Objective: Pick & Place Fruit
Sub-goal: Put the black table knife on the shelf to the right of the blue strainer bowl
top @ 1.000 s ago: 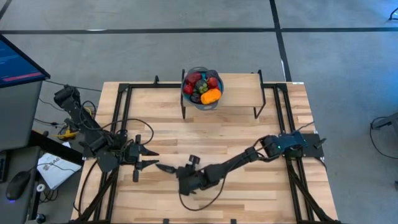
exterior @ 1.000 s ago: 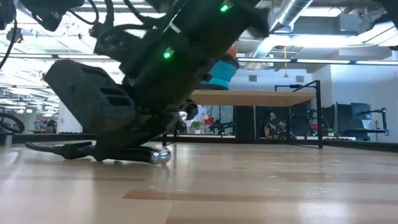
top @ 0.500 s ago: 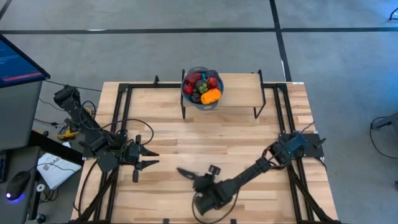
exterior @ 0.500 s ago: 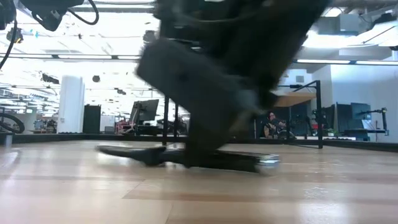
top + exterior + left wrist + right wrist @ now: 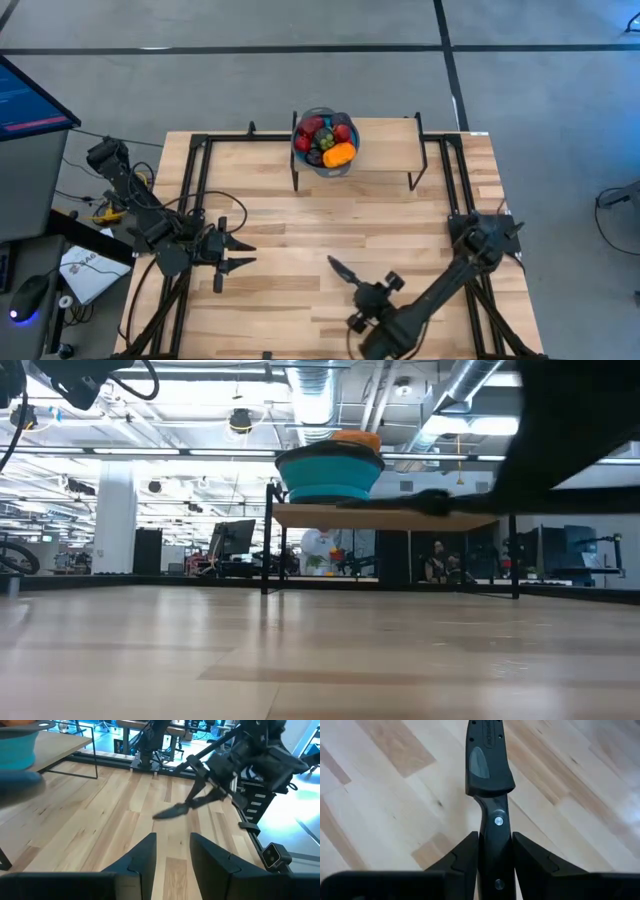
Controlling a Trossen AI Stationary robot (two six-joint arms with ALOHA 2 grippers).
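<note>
Since a second ago the knife [image 5: 338, 268] has been carried from the table's middle toward the near right part and lifted clear of the wood, so that the low view, filled by the arm before, is now open across to the shelf. The fruit [image 5: 325, 139] has not been moved: it is heaped in the blue bowl [image 5: 329, 464], which stands on the raised wooden shelf [image 5: 385, 150] at the far edge, well apart from both arms. Red pieces, an orange one and dark ones can be told from above; single pieces cannot be counted.

The knife is clamped by its black handle between the fingers of the right gripper [image 5: 494, 851], the blade pointing forward past them over bare boards. It is held by the handle presumably so that the blade is kept away from the fingers, and it appears to be taken aside so that the working space is freed; that is a judgement only.

The left gripper [image 5: 172, 846] is parked high at the table's left side, its fingers spread and nothing between them, turned toward the right arm [image 5: 240, 765]. It is judged to be waiting.

The bowl's raised place means that the fruit will have to be reached from above, over its rim.
</note>
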